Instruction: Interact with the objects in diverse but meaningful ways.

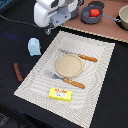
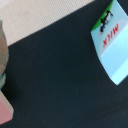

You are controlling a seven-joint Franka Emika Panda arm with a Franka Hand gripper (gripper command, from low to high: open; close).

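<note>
The pale blue carton [image 1: 34,46] at the frame's left looks light and stiff, best pinched across its flat sides, though the gripper's opening cannot be told.

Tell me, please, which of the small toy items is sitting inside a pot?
The red tomato: it sits in the grey pot, while the milk carton, sausage and yellow box lie below.

the pale blue carton [image 2: 113,44] bears "milk" in red letters; the yellow box's [image 1: 61,94] print is unreadable.
</note>
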